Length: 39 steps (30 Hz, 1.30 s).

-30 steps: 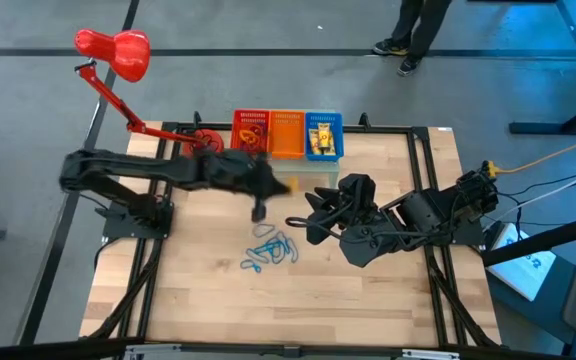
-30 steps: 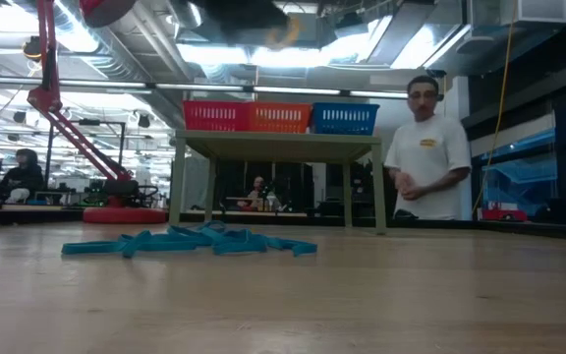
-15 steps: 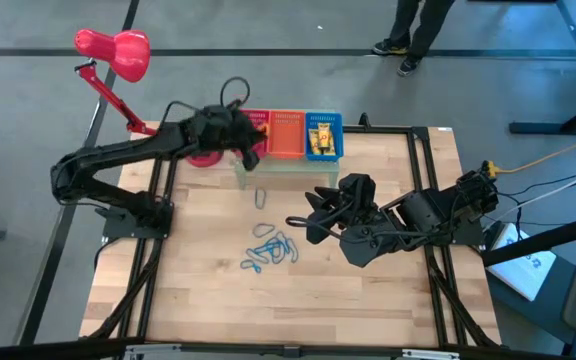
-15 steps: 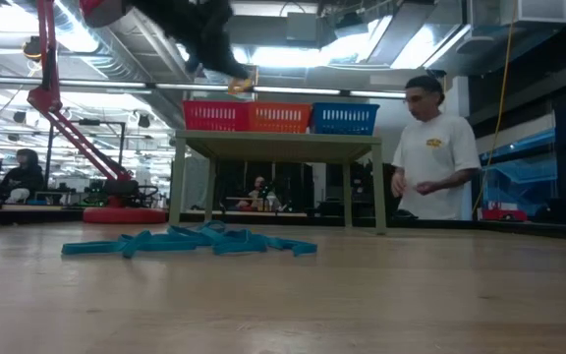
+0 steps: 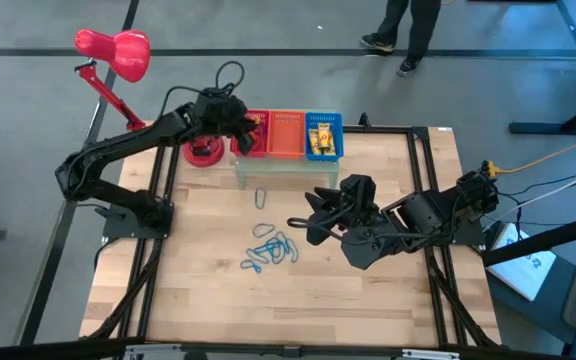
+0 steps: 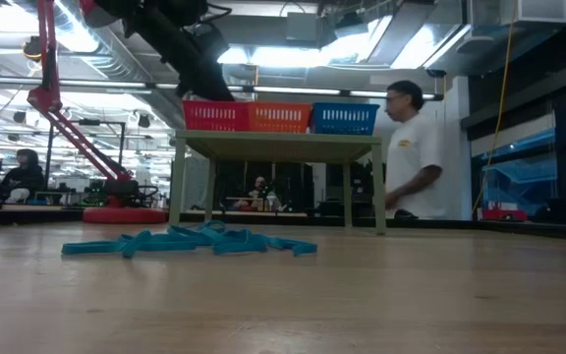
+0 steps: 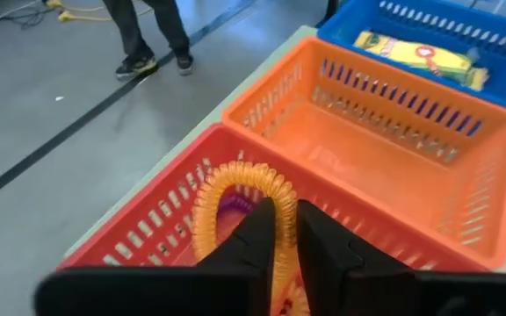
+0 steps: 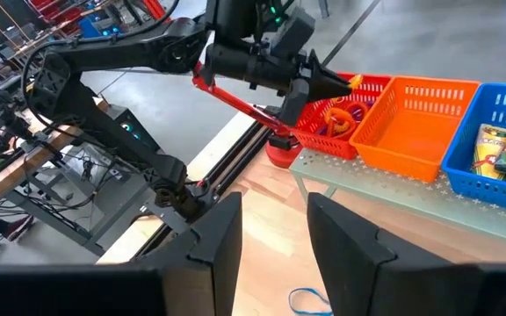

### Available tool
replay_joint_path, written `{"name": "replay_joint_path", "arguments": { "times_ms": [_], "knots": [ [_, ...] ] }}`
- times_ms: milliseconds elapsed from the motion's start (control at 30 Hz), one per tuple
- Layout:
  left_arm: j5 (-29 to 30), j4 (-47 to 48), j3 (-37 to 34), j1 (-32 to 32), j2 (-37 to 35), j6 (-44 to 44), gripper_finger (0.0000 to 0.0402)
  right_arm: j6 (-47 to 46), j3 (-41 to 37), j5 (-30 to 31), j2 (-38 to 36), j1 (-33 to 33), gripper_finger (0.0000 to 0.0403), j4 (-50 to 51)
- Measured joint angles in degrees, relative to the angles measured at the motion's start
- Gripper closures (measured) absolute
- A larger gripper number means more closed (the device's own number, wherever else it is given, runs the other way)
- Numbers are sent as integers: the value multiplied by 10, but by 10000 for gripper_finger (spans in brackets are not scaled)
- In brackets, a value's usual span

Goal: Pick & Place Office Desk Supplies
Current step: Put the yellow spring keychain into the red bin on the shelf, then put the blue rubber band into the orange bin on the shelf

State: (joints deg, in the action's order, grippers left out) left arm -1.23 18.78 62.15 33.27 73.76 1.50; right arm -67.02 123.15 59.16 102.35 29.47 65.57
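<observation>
Left end effector (image 7: pixel 275 230) | closed on thin orange band loop (image 7: pixel 235 189), above red mesh basket (image 7: pixel 161 230) | loop light, floppy, springy; best pinched across one strand | right end effector (image 8: pixel 274 230) parted, empty, well away from basket

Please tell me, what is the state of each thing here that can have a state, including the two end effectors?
Left end effector: over the red basket, fingers around an orange band loop.
Right end effector: waiting above the table, fingers apart, empty.
Orange basket: empty.
Blue basket: holds yellow packets.
Blue wiry loops: piled on the table.
</observation>
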Motion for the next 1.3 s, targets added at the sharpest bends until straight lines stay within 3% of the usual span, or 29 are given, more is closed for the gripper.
{"name": "replay_joint_path", "arguments": {
  "times_ms": [300, 467, 667, 733, 867, 967, 1133, 1300],
  "knots": [
    [-3, 2, 0, 10, -23, 6, 271, 2, 0, 0, 0, 0, 271, 0],
    [-29, -6, 0, 6, -60, 21, 245, 6, 0, 0, 0, 0, 271, 0],
    [-147, 12, 0, -21, -125, 9, 250, 17, 0, 1, 0, 0, 271, 1],
    [-146, 49, 0, -32, -154, 15, 255, 25, 0, 2, 0, 0, 271, 2],
    [-68, 184, 0, -39, -218, 46, 264, 25, 0, 2, 0, 0, 271, 20],
    [-43, 242, 0, -39, -270, 48, 267, 26, 0, 2, 0, 0, 271, 24],
    [-47, 285, -16, -49, -335, 14, 268, 28, 0, -1, 0, 0, 271, 25],
    [-144, 313, -101, -104, -377, -77, 268, 16, 0, -3, -3, 0, 271, 47]
  ]
}}
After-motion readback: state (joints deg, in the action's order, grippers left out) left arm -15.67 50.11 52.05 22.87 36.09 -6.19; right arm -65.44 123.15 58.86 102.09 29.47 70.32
